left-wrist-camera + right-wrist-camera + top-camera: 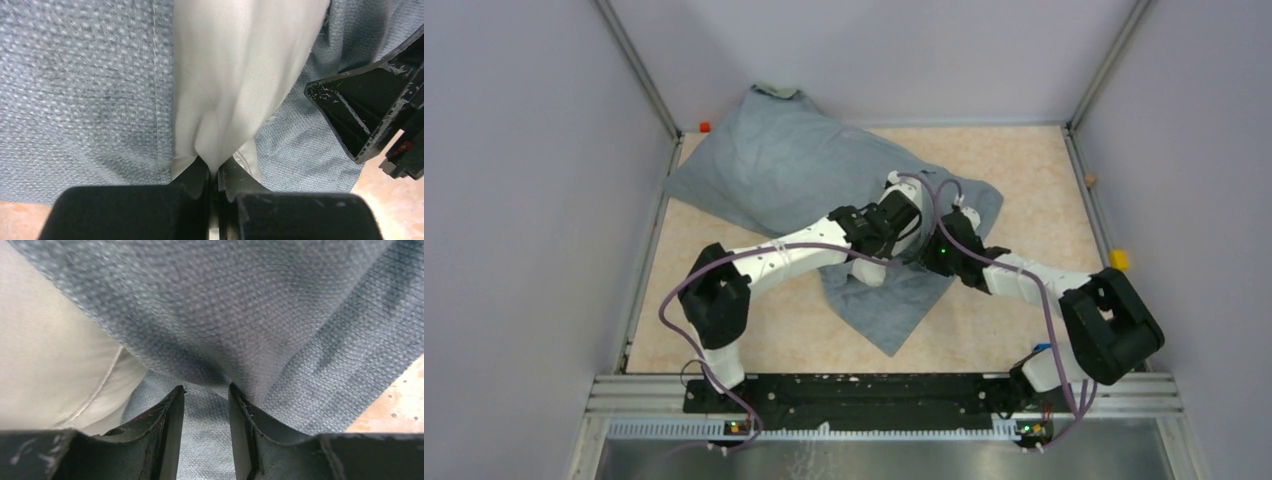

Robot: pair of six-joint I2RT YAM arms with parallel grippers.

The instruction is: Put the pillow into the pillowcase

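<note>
The grey-blue pillowcase [774, 165] lies bulging from the back left corner to the table's middle, with a flat flap toward the front. The white pillow is partly hidden under it in the top view. In the left wrist view the pillow [240, 75] shows between pillowcase folds [75, 90]. My left gripper [217, 172] is shut on a pinch of the pillow's fabric; it sits mid-table [911, 225]. My right gripper [206, 390] is open a little, its tips against a pillowcase fold [250, 305], with the pillow [45, 355] to its left. It sits beside the left gripper [932, 247].
Grey walls close in the tan table [1024, 180] on three sides. A small orange piece [705, 127] sits at the back left corner, and a yellow piece [1118, 260] at the right edge. One right finger shows in the left wrist view [360, 110].
</note>
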